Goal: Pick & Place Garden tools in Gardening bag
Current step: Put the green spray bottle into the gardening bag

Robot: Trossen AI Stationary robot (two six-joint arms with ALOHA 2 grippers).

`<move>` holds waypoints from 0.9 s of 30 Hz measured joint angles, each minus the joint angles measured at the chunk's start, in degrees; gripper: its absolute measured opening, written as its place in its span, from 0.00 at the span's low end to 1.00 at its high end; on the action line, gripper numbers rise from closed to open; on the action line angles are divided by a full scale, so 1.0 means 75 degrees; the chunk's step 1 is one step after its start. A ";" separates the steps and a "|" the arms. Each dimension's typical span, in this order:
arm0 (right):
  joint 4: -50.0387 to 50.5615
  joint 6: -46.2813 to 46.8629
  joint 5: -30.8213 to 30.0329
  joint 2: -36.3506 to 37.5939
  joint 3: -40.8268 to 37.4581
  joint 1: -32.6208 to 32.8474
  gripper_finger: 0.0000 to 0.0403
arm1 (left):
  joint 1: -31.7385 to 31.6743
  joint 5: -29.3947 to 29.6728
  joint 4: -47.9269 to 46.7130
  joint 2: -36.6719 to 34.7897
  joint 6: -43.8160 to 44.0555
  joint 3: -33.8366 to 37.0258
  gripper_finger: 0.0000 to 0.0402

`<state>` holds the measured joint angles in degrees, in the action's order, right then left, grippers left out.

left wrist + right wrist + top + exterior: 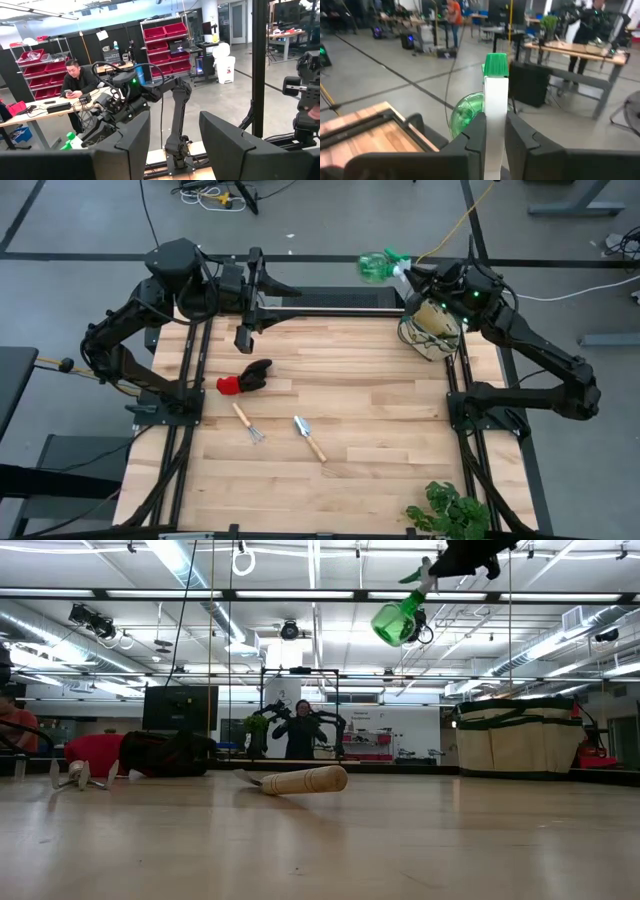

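My right gripper point(404, 276) is shut on a green spray bottle point(376, 267), high over the table's far edge, just past the beige gardening bag point(432, 328) that stands at the far right corner. My left gripper point(175, 150) stands open and level at the far left, with nothing between its fingers. Flat on the wood lie a red-and-black glove point(245, 377), a wooden-handled mini rake point(248, 423) and a silver trowel point(309, 438). My right gripper pinches the bottle's white spray head point(495, 112) between its two fingers point(475, 142), just behind the green nozzle cap point(496, 65). The fingers run level, toward the table's left side. The bottle is lifted clear, tilted, its green body point(398, 620) hanging lower than the fingers.
A leafy plant point(452, 510) sits at the near right corner. Black frame rails point(190, 410) run down both sides of the wooden top and one crosses the far edge. A person sits at a desk in the room beyond.
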<state>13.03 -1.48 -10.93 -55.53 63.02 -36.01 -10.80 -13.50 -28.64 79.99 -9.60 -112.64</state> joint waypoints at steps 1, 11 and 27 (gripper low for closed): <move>0.0116 0.0062 -0.0060 0.0051 0.0000 0.0000 0.12 | -0.0001 0.0000 0.0000 0.0000 0.0002 0.0000 0.44; 0.0634 0.0335 -0.0222 0.0510 0.0152 0.0000 0.12 | 0.0005 0.0000 0.0000 0.0000 0.0014 0.0000 0.44; 0.4594 0.0158 -0.1901 0.0432 0.1804 0.0000 0.12 | 0.0008 -0.0003 -0.0017 0.0000 0.0059 0.0000 0.44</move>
<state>47.49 -0.29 -25.19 -52.29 76.55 -36.01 -10.74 -13.52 -28.77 79.99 -9.16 -112.64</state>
